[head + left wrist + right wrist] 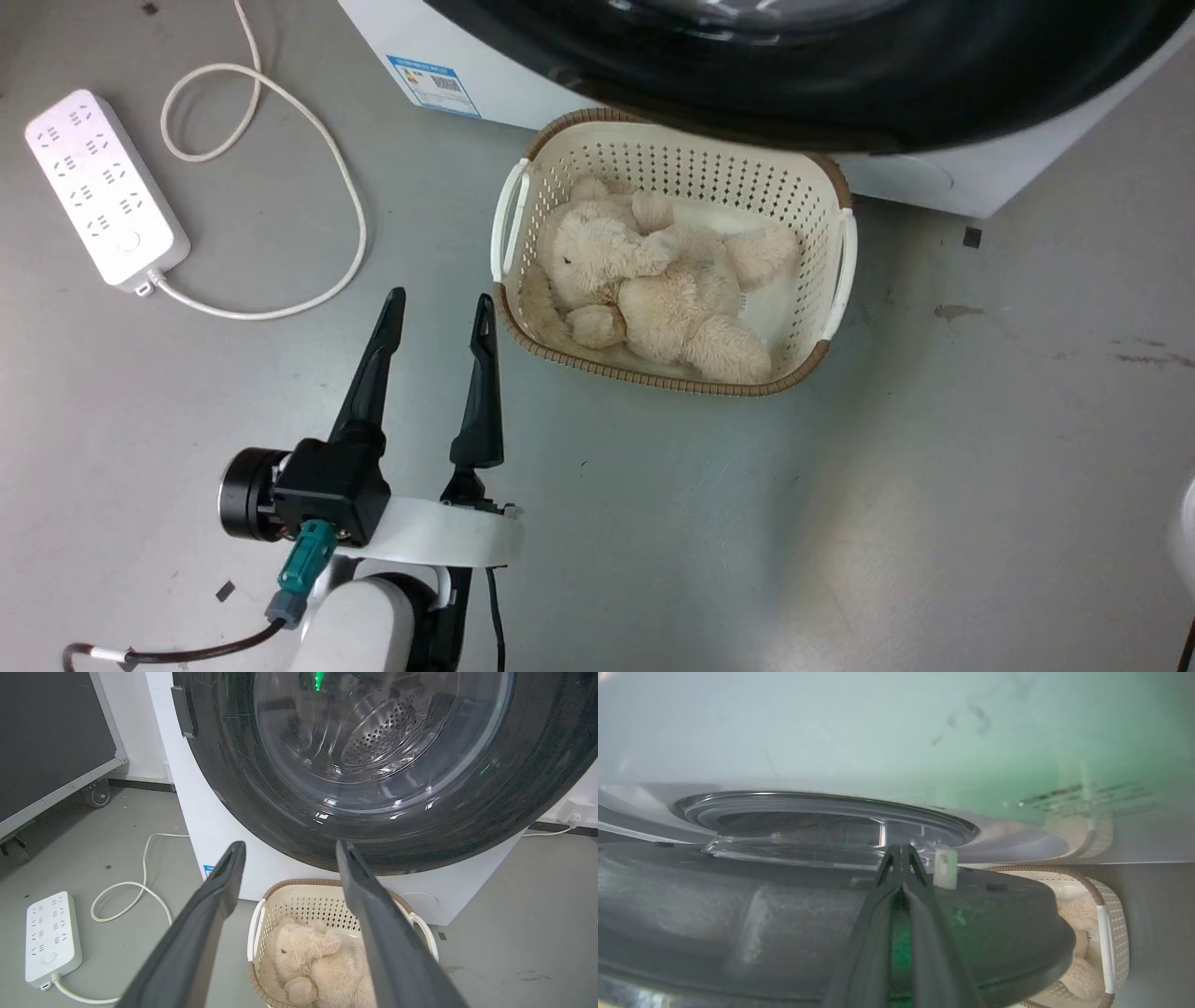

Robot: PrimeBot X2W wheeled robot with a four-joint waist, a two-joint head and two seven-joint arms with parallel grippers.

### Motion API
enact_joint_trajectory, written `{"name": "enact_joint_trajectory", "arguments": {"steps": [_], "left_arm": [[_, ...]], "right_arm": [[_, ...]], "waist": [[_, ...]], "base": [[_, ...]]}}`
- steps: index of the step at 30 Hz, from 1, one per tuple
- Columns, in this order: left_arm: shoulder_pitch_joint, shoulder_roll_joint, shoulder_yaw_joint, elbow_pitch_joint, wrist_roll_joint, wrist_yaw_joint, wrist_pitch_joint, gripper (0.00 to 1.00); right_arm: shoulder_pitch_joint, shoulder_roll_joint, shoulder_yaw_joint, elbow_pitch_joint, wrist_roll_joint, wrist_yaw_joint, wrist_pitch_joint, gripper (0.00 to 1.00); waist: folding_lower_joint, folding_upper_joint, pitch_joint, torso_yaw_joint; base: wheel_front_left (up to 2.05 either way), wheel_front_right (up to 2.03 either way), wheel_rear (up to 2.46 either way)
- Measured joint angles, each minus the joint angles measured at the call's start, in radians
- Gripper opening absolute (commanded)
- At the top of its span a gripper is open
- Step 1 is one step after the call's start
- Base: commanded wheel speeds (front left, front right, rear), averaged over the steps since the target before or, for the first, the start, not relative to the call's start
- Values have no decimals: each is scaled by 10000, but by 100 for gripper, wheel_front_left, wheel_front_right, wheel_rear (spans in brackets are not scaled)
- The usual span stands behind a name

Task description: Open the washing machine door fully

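Note:
The washing machine door point(840, 103) has a wide glossy black rim and runs along the top of the head view. In the left wrist view the door point(261, 793) shows its clear glass centre, and its right edge stands off the white machine front. My left gripper point(441, 299) hangs open over the floor, left of the basket and well short of the door; its fingers point(215, 905) frame the door's lower rim. My right gripper point(901, 848) is shut, empty, behind the door point(738, 933). Its tips lie against the dark inner side, by the glass bowl point(808, 830) and a white latch piece point(945, 875).
A cream laundry basket point(845, 271) holding a beige plush toy point(653, 289) stands on the floor right below the door. A white power strip point(103, 187) and its looped cable point(345, 187) lie to the left. A dark wheeled panel point(46, 742) stands left of the machine.

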Motion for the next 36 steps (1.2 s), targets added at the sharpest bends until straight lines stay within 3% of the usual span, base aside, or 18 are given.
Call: {"name": "enact_joint_trajectory", "arguments": {"steps": [9, 16, 22, 25, 26, 36], "left_arm": [[7, 0, -15, 121, -253, -25, -169, 100], [234, 0, -167, 449, -324, -178, -249, 100], [978, 0, -290, 928, -311, -512, -251, 100], [1187, -2, -410, 1114, -230, -688, -251, 100], [1385, -2, -562, 1342, -161, -821, -251, 100], [1939, -8, -587, 1526, -173, -842, -251, 100]], "right_arm": [[969, 242, -140, -113, 435, 2, 1643, 0], [2321, 286, 1095, 445, 2426, 2, 2019, 0], [4192, 299, 3473, 617, 4805, 2, 1875, 0], [4758, 309, 4286, 587, 5388, 2, 1689, 0], [5304, 322, 5024, 518, 6019, 2, 1453, 0], [7290, 326, 8784, -848, 8730, 2, -165, 0]], "waist": [[0, 0, -598, -92], [-2, 1, -1523, -202], [-3, 0, -2570, -355], [-3, 0, -2836, -394], [-3, 0, -3083, -426], [-1, 0, -3764, -439]], "base": [[0, 0, 0], [0, 0, 0], [0, 0, 0], [0, 0, 0], [0, 0, 0], [0, 0, 0]]}}
